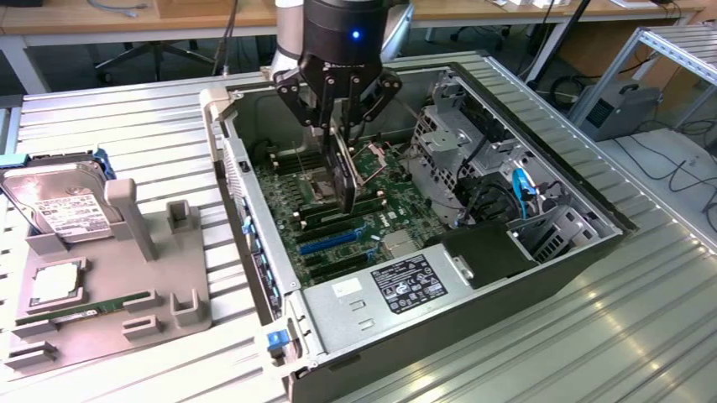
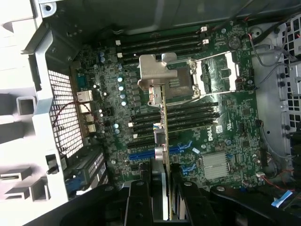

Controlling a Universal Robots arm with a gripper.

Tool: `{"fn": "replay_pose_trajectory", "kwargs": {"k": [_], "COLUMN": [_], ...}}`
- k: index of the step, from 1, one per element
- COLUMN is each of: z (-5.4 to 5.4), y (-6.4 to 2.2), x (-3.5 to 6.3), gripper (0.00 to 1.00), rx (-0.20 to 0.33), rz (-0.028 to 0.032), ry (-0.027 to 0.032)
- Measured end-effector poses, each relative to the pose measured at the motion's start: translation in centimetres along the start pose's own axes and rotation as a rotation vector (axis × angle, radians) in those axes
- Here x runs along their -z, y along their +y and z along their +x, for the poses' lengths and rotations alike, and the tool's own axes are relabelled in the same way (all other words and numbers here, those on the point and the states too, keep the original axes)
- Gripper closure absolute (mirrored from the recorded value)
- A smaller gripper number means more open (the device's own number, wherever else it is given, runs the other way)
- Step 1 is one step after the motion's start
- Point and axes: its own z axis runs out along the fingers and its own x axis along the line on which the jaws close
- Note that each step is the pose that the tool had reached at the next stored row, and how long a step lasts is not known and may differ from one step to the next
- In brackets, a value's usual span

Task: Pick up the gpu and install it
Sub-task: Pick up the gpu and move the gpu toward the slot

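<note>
Gripper (image 1: 339,113) half closed, fingers clamped on both faces of the gpu (image 1: 345,178). The card hangs edge-on just above the motherboard (image 1: 325,243) inside the open case (image 1: 538,277). In the exterior view its long axis runs 12 to 6 o'clock, with the black end lowest.

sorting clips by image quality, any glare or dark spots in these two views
Exterior view: bright glare on the ribbed table at that view's right, the case interior shaded. Wrist view: the gpu has a brightly lit bracket, the pale surface outside the case is washed out, the gripper holding the gpu is nearly black.
</note>
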Motion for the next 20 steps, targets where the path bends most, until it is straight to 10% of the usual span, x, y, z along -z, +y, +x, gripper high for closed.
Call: {"fn": "replay_pose_trajectory", "kwargs": {"k": [20], "z": [-1.7], "y": [0.31], "x": [-0.85], "gripper": [0.72], "rx": [0.0], "rz": [0.0001], "ry": [0.0]}}
